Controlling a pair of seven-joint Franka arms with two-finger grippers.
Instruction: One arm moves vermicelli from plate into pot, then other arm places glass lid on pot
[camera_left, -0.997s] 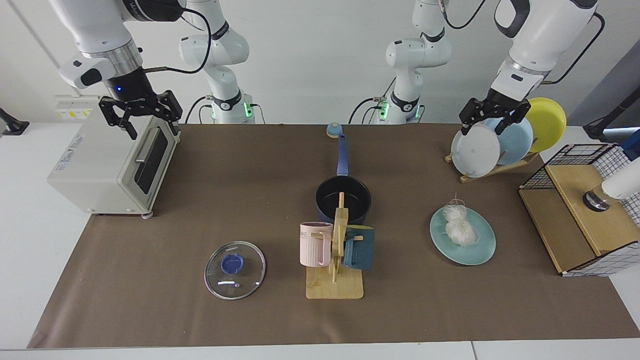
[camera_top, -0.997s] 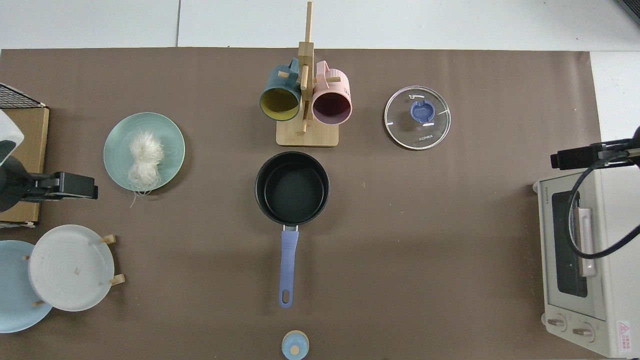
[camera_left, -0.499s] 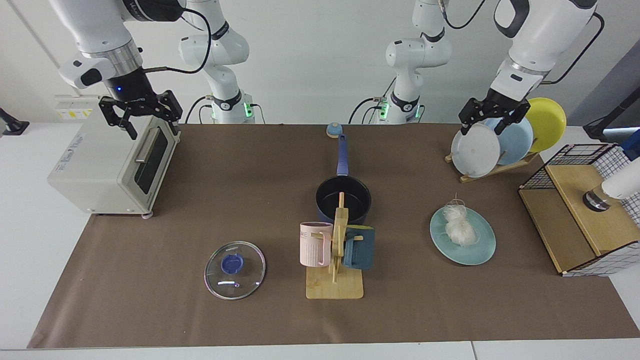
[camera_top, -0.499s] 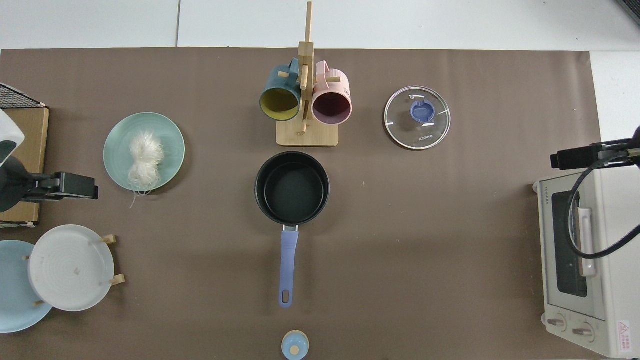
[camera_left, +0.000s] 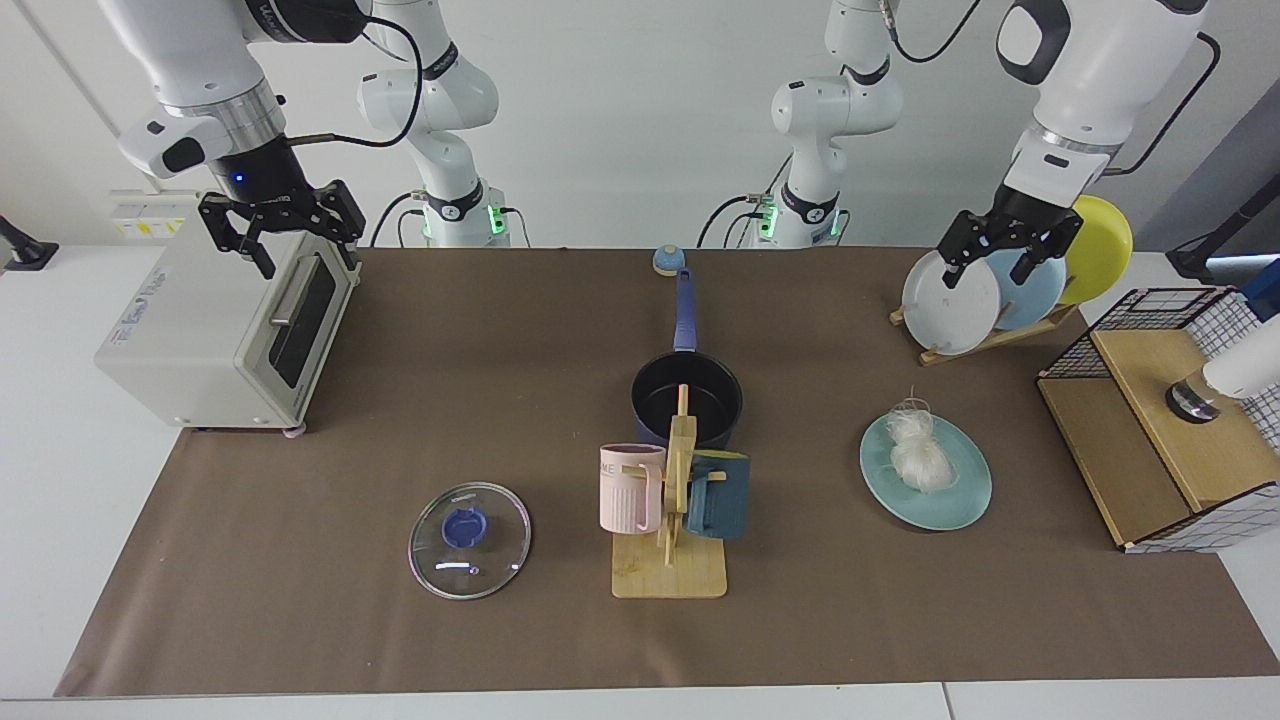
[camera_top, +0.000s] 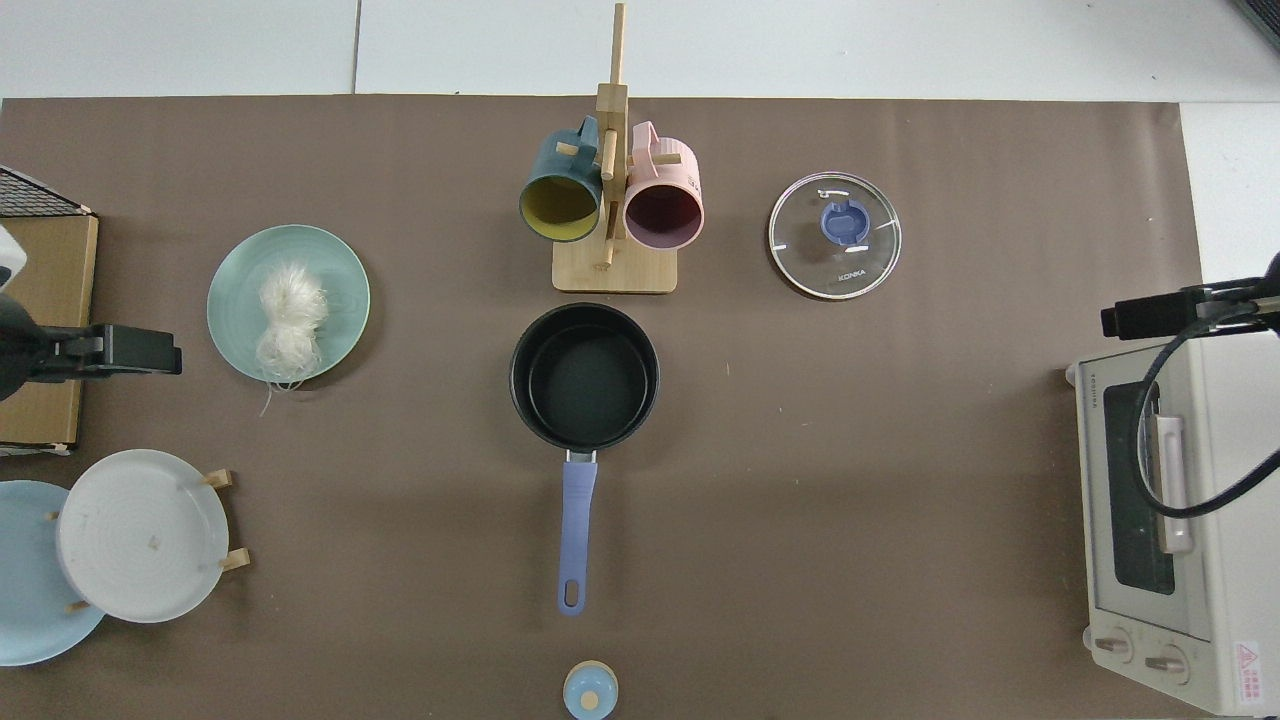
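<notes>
Glass lid (camera_left: 469, 540): clear, glossy, metal-rimmed. Pot (camera_left: 687, 400): matt black inside. Vermicelli (camera_left: 920, 452): fine translucent strands. Mug stand (camera_left: 672, 540): pale wood.

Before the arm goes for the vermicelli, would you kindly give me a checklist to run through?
1. Vermicelli lies on the plate: ok.
2. Pot upright and empty: ok.
3. Left claw open and holding nothing: ok.
4. Left claw lined up over the vermicelli: not ok; it hangs up by the wooden rack, off to one side of the plate.
5. Glass lid flat on the table, apart from the pot: ok.
6. Right claw open, waiting over the toaster oven, away from the pot: ok.
</notes>
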